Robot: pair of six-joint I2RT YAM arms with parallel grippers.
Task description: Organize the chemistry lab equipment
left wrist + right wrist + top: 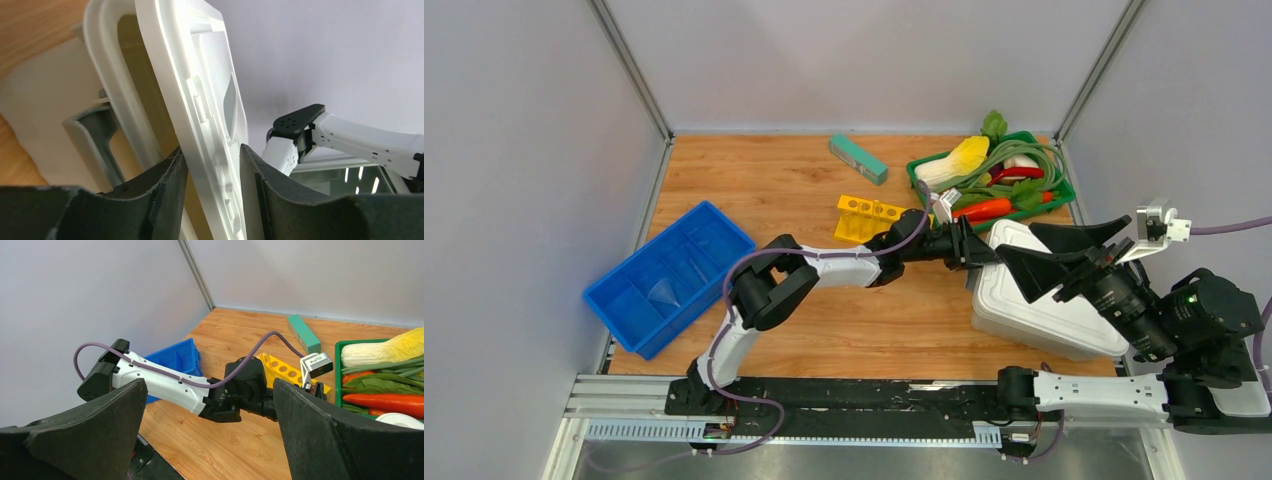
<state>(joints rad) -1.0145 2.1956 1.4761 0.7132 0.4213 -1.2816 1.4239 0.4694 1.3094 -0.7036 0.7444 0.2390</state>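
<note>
Being pinched between the left gripper's (211,155) fingers is the rim of the white lid (200,90), tilted up off the white box (1024,338) at the worktop's (774,180) right edge. The right gripper (1016,240) is being held wide open above it, gripping nothing. The yellow rack (869,215), pierced by 1 row of round holes, is being seen lying toward the far edge's middle.

A robot test cell, probably inside a lab, is seen: a wooden counter (824,330) is boxed in by grey panels (854,60) and metal corner posts (629,65), robot arms (824,266) are bolted to a slotted rail (614,405), and toy vegetables (984,208) are staged in a green basket (913,172).
</note>
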